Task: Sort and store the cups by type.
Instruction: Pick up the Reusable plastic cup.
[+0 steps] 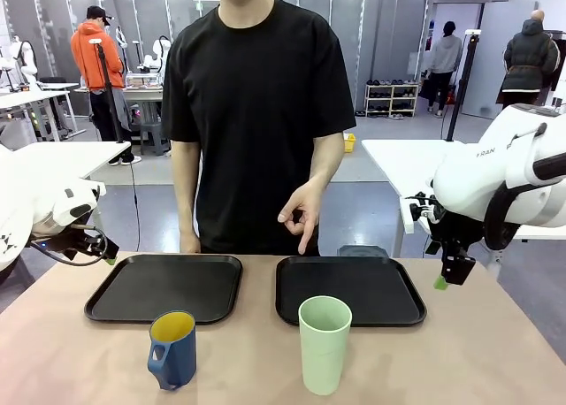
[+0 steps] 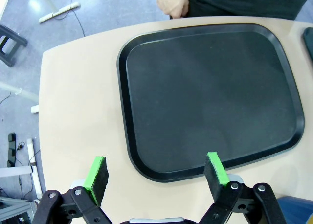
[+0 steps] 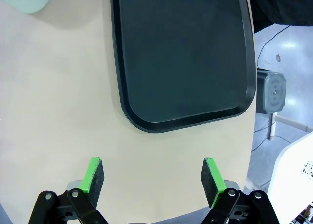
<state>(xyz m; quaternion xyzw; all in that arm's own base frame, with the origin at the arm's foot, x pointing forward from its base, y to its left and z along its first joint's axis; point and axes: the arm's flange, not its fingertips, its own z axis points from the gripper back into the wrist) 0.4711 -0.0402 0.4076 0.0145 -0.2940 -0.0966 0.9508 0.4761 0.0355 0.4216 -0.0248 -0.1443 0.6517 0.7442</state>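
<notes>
Busy lab behind, and the tan worktop (image 1: pixel 71 361) is carrying two black trays side by side, both lying bare. Sorting isn't started yet, I'm judging. The blue mug (image 1: pixel 172 347) is standing just in front of the left tray (image 1: pixel 168 286), the mint tumbler (image 1: pixel 325 343) in front of the right tray (image 1: pixel 371 290). I'm hovering the left tool (image 2: pixel 156 174) with its fingers apart by its tray's near edge, and the right tool (image 3: pixel 152 177), also apart, over bare worktop. Next I'm expecting to lower one tool squarely around a cup.

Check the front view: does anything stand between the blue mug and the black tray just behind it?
Nothing visible does: only bare table lies between the blue mug and the near rim of the left tray.
</notes>
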